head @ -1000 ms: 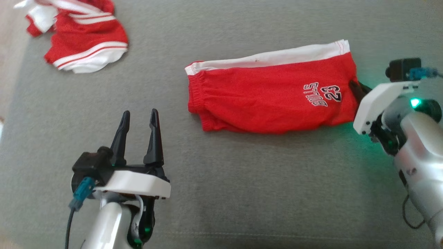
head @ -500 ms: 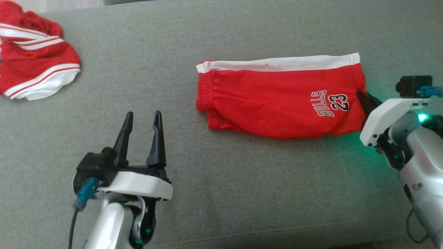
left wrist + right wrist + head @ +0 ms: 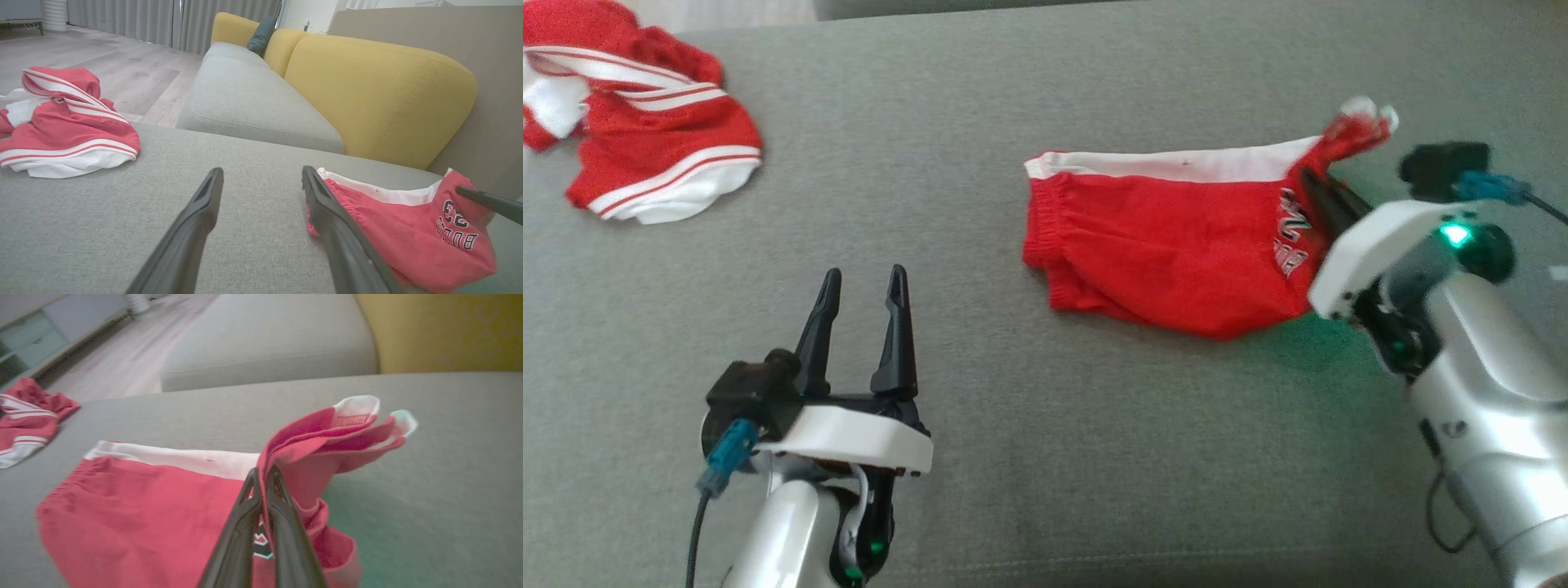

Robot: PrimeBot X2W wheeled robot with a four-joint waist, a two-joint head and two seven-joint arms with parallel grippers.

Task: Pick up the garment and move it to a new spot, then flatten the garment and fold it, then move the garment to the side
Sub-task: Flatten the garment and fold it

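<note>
You've got black, long, tapered fingers on your left gripper (image 3: 865, 273), plus a white wrist plate (image 3: 849, 437), black camera block (image 3: 747, 392), teal connector (image 3: 723, 461), black cable (image 3: 690, 531) and silver forearm (image 3: 776, 531). Your right gripper (image 3: 263, 470) has the same dark fingers, a white cover plate (image 3: 1372, 245), green LED (image 3: 1454, 235), blue-teal plug (image 3: 1486, 188), glossy silver arm shell (image 3: 1494, 425) and thin black wire (image 3: 1441, 523).

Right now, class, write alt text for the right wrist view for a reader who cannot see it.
The right pincer, shut on one end of red shorts, holds it raised above the grey cushion. Another red-and-white garment lies crumpled far left.
</note>
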